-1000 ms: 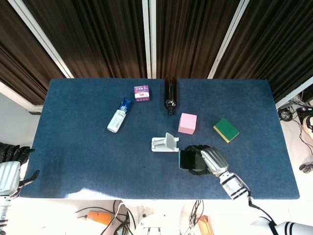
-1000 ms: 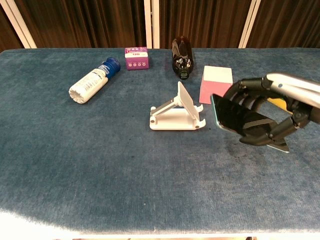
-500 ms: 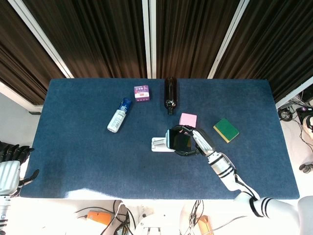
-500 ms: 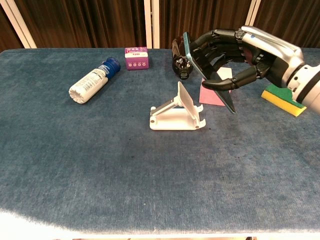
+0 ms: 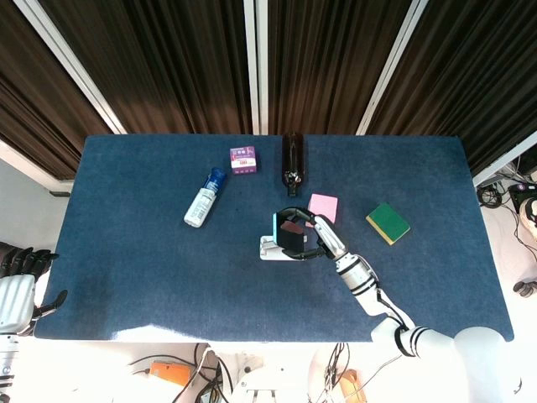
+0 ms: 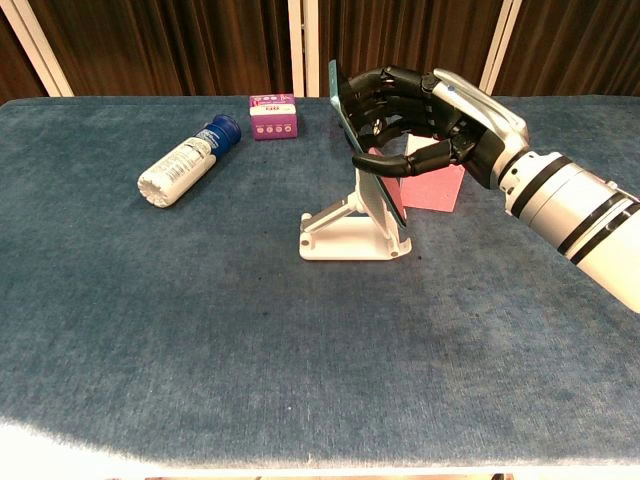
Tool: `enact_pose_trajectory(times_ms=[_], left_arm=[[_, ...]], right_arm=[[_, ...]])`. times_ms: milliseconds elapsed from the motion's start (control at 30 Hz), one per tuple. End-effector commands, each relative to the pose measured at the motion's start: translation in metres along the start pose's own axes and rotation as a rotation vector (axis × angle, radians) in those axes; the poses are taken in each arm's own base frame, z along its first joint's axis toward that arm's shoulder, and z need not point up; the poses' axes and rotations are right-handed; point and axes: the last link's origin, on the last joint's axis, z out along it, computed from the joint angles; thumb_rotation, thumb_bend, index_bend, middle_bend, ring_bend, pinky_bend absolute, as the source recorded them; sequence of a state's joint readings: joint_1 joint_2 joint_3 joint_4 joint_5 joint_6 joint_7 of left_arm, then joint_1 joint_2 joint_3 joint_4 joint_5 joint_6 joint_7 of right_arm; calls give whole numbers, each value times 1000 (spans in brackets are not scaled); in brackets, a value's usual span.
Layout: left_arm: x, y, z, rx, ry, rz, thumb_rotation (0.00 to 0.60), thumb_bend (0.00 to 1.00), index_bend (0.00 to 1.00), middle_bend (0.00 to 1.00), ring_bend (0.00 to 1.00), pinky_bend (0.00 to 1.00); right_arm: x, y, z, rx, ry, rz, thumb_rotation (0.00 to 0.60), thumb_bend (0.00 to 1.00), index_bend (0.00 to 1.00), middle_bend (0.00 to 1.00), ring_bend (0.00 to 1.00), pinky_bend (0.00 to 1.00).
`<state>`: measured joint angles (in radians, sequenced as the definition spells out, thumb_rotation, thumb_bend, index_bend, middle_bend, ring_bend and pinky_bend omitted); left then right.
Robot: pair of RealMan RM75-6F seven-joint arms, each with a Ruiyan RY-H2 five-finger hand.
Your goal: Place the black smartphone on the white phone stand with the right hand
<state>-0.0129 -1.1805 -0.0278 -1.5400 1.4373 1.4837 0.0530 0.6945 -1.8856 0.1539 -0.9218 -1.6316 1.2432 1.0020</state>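
My right hand [image 6: 425, 125] [image 5: 312, 239] grips the black smartphone [image 6: 362, 165] [image 5: 290, 236] by its edges, thumb in front and fingers behind. The phone is tilted back and is held close over the sloped back plate of the white phone stand [image 6: 345, 232] [image 5: 270, 248], its lower edge not yet down on the stand's front lip. The stand sits near the middle of the blue table [image 6: 200, 330]. My left hand [image 5: 18, 281] shows only in the head view, off the table's left front corner, fingers apart and holding nothing.
A pink block [image 6: 440, 185] stands just behind the stand, partly hidden by my right hand. A dark bottle [image 5: 291, 161] lies behind it. A purple box [image 6: 272, 115], a white bottle with a blue cap [image 6: 185, 160] and a green-yellow sponge [image 5: 388, 222] lie around.
My right hand carried the phone from the front right up and leftward, then brought it close over the stand's back plate. The left hand stayed put.
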Motion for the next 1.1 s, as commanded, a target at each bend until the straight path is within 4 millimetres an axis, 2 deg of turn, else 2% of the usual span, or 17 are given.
enact_pose_trajectory(times_ms=[33,667,933,1100], left_arm=[[0,0,0,0,-1,0,600,179,243,185,92,0],[-2,-1,0,3,-4,-3,600,179,243,185,93,0],[-3,-1,1,4,-5,-6,600,179,243,185,93,0],[-4,-1,2,3,-4,-7,600,179,243,185,93,0]], right_arm=[[-3,4,1,-15,1,21,600,513,492,403,299,425],[-8,20,-4,-53,2,48,600,508,385,348,239,372],[-8,22,-5,-58,-4,50,600,342,284,297,199,325],[-8,23,-6,-65,1,57,600,331,278,290,185,330]])
